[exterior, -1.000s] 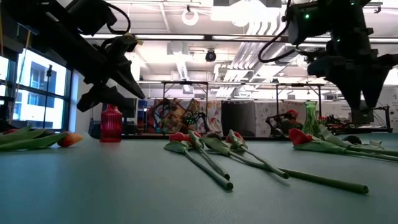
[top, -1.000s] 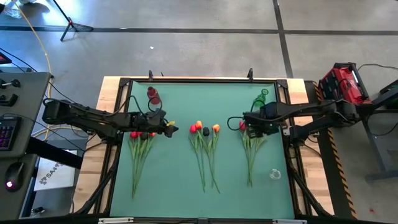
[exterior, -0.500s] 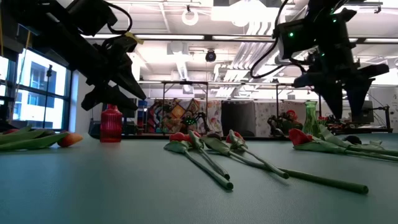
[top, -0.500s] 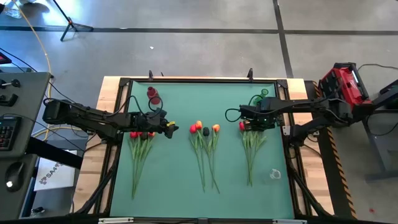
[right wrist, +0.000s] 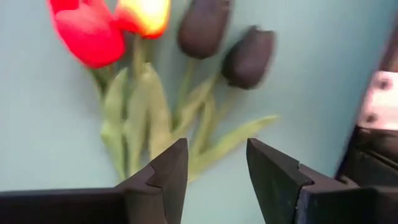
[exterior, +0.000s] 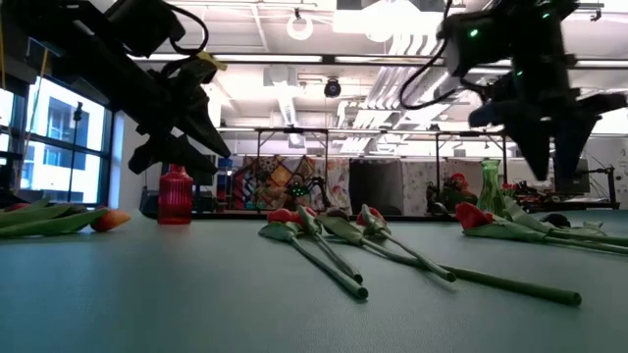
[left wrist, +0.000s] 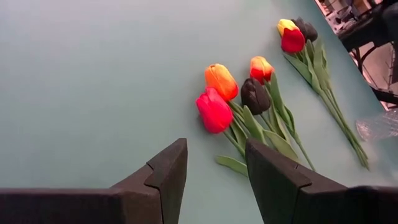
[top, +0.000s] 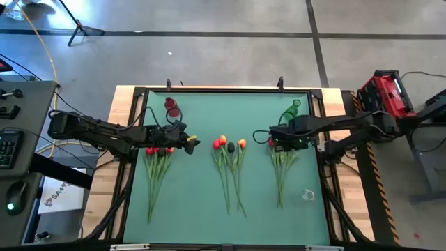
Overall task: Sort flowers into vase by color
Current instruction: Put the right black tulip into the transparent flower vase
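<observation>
Three bunches of flowers lie flat on the green table point(top: 195, 202), heads toward the far edge. The left bunch point(top: 157, 164) has red heads. The middle bunch point(top: 230, 150) has red, orange and dark heads point(left wrist: 221, 93). The right bunch point(top: 281, 164) shows red, yellow and dark heads point(right wrist: 149, 25). My left gripper point(top: 195, 144) hovers open between the left and middle bunches, fingers point(left wrist: 166, 174) aimed at the middle one. My right gripper point(top: 277, 141) hangs open, pointing down over the right bunch's heads and upper stems point(right wrist: 155, 106). A red vase point(top: 171, 107) and a green vase point(top: 290, 111) stand at the far edge.
A small clear object point(top: 308, 196) lies near the right bunch's stem ends. The black frame point(top: 223, 90) rims the table. In the low view the red vase point(exterior: 175, 196) stands behind my left gripper point(exterior: 186, 137) and the green vase point(exterior: 489, 186) behind my right gripper point(exterior: 554, 147).
My right gripper went a little toward the far edge, covering the green vase from above, then came back over the right bunch's heads. The flowers lie as before.
</observation>
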